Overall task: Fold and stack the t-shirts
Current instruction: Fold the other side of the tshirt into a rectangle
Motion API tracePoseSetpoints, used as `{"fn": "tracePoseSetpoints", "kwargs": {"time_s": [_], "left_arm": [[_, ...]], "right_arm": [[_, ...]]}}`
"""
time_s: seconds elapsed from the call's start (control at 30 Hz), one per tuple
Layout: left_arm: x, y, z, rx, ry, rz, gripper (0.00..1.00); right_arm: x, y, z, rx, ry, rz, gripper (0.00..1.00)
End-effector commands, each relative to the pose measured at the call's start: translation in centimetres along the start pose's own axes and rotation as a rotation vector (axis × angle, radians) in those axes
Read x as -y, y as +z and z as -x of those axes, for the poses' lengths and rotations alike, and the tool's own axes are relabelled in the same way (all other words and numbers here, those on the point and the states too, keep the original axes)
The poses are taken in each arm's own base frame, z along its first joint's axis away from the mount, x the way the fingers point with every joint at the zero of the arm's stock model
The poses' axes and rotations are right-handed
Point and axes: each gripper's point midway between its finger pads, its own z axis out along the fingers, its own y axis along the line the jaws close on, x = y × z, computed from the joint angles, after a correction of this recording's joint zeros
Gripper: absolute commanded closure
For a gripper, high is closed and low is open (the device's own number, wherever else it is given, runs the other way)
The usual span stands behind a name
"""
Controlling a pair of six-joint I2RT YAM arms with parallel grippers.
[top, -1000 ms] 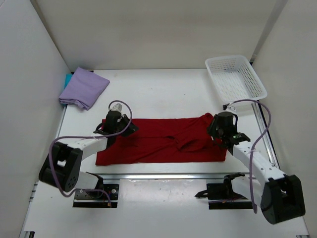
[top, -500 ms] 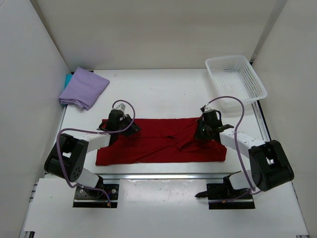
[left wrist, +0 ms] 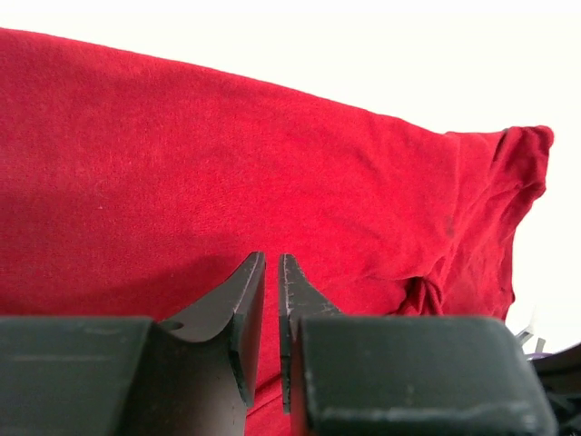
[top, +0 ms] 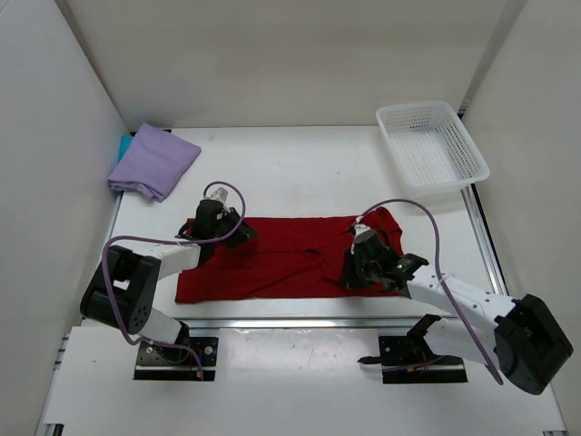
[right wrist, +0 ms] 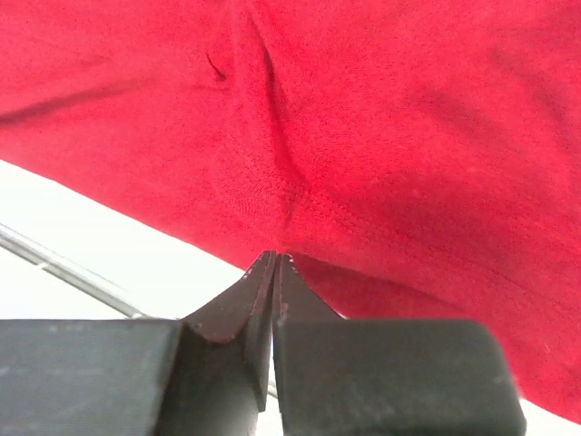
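right fingers (right wrist: 241, 304) pressed together pinching a hem of the red t-shirt (top: 281, 259) toward its right end, left fingers (left wrist: 238, 304) nearly together above its left part, shirt spread mid bench (top: 300, 173), lavender t-shirt (top: 154, 161) lying on the teal t-shirt (top: 123, 145) far left.

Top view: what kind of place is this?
Probably a lab robot cell: white panel walls box in a white table, a left arm and right arm are bolted at its near edge, and a red t-shirt and mesh basket serve as props.
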Motion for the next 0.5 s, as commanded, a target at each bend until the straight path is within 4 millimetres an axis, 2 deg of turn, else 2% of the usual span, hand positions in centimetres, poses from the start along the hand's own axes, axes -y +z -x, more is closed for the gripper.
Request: {"fn": "tracePoseSetpoints", "kwargs": {"time_s": [0.0,0.03,0.13,0.17,0.2,0.23,0.27,0.3,0.33,0.37,0.4,0.43,0.47], "left_arm": [[2.0,-1.2,1.4,0.047,0.006,-0.076,0.77],[2.1,-1.4,1.3,0.05,0.006,-0.079,0.77],[2.9,-1.4,1.6,0.066,0.023,-0.085,0.77],[3.4,-1.4,1.6,0.07,0.025,-0.094,0.77],[3.7,-1.2,1.5,0.065,0.029,-0.099,0.76],[3.6,-0.8,1.3,0.052,0.024,-0.093,0.76],[3.9,-0.6,1.0,0.04,0.031,-0.095,0.76],[4.2,-0.2,1.1,0.032,0.036,-0.096,0.77],[4.1,0.0,1.5,0.04,0.038,-0.09,0.77],[4.1,0.4,1.4,0.029,0.032,-0.086,0.76],[3.8,0.5,1.7,0.033,0.022,-0.084,0.77],[3.6,0.7,1.7,0.032,0.015,-0.082,0.77],[3.2,0.7,2.3,0.041,-0.008,-0.078,0.77]], "right_arm": [[-0.2,-1.7,2.2,0.104,0.059,-0.027,1.0],[0.0,-2.1,3.0,0.129,0.055,-0.029,1.0],[4.2,-3.5,6.9,0.273,0.152,-0.121,1.0],[4.2,-3.7,8.0,0.307,0.172,-0.083,1.0],[5.3,-4.0,9.8,0.358,0.201,-0.068,1.0],[6.9,-3.9,10.7,0.377,0.229,-0.098,1.0],[6.9,-4.4,12.5,0.422,0.224,-0.081,0.96],[8.4,-4.0,13.0,0.414,0.227,-0.107,0.91],[9.1,-4.1,14.6,0.431,0.226,-0.126,0.88],[10.4,-3.9,15.7,0.442,0.219,-0.157,0.82],[10.7,-3.8,16.6,0.464,0.214,-0.152,0.75],[11.7,-4.0,17.7,0.484,0.237,-0.159,0.73],[11.6,-4.3,19.0,0.511,0.234,-0.147,0.69]]}}
